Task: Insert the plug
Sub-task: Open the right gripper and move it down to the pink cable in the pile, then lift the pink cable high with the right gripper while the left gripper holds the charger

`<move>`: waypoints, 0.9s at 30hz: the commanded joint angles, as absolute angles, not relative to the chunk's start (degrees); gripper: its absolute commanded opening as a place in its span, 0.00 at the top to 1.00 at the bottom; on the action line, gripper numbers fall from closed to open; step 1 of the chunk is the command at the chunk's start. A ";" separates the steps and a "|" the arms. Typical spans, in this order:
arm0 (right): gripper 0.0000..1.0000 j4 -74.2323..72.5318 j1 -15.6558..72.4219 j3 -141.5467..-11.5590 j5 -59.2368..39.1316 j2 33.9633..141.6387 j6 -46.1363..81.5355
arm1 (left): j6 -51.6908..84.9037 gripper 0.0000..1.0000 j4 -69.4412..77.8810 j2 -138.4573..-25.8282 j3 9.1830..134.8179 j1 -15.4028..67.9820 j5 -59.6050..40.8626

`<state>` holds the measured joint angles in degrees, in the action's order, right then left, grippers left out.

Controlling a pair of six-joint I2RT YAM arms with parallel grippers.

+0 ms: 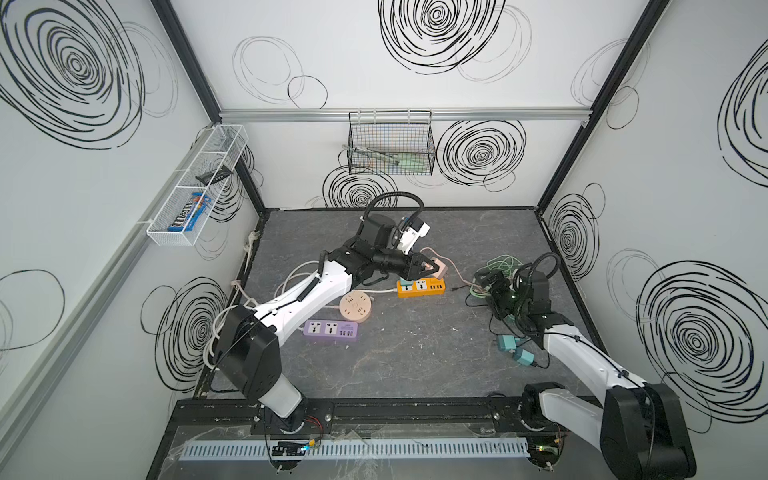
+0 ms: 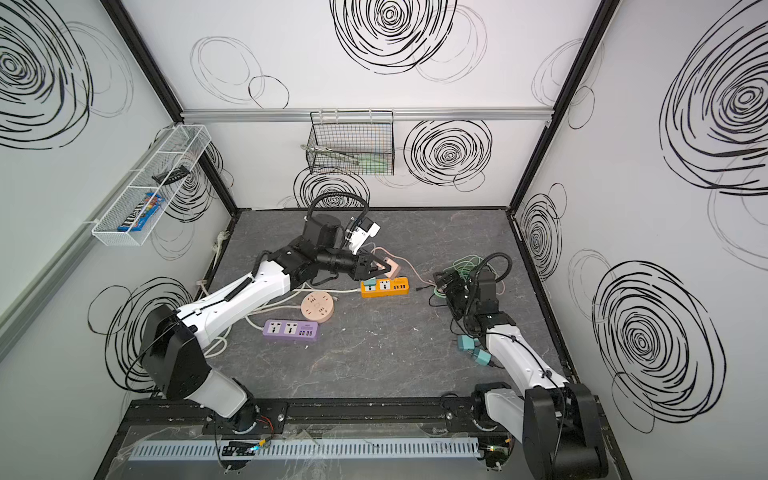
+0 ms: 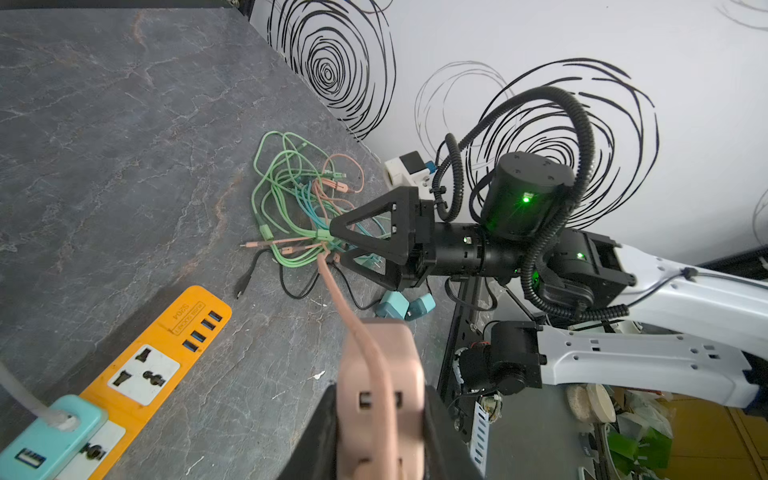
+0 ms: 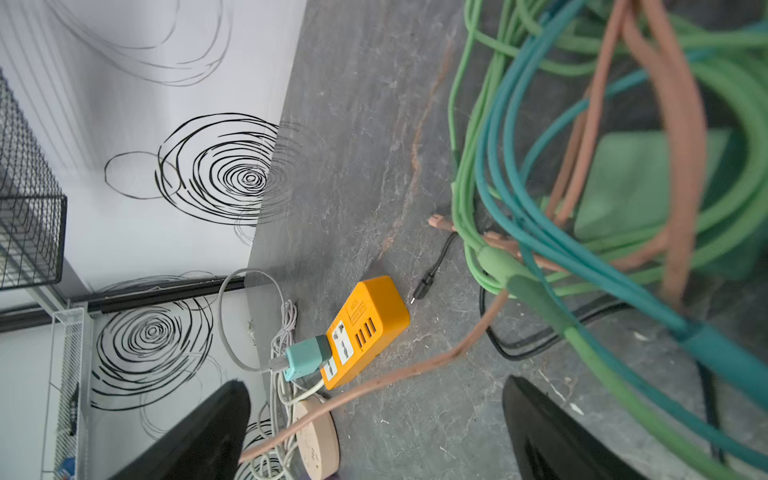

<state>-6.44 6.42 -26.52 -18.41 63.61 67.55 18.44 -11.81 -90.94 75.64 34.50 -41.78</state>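
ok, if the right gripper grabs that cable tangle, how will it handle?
Probably floppy: the cable tangle lies in loose thin loops, so it should sag. Likely lifts as a clump: strands interlace. A pink cable runs to the pink charger in the left gripper, so pulling may tug it.

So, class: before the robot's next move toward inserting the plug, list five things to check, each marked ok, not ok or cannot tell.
1. Left tool grips the pink adapter: ok.
2. Right tool open at the cable tangle: ok.
3. Orange power strip has a free socket beside the teal plug: ok.
4. Pink cord clear of the tangle: not ok, it runs into it.
5. Pink cord's far end found: cannot tell, lost in the tangle.
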 commanded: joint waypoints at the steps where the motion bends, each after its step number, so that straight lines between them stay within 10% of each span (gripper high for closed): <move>1: 0.00 -8.70 6.13 -28.54 -21.43 66.17 74.56 | 18.57 1.00 -8.47 -89.47 75.31 34.32 -43.50; 11: 0.18 -22.96 6.32 -28.34 -17.51 74.91 79.79 | 16.49 1.00 -10.59 -88.21 74.58 34.47 -45.25; 20: 0.98 -23.08 5.04 -34.63 -11.98 67.81 68.83 | 15.44 1.00 -9.78 -86.92 74.05 35.15 -46.06; 27: 1.00 -22.91 3.77 -38.58 -4.16 57.86 54.12 | 18.77 1.00 -6.67 -89.79 77.07 36.36 -48.43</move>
<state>-20.53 4.38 -35.92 -8.49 60.38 62.46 17.76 -10.94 -88.99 74.63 35.64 -46.15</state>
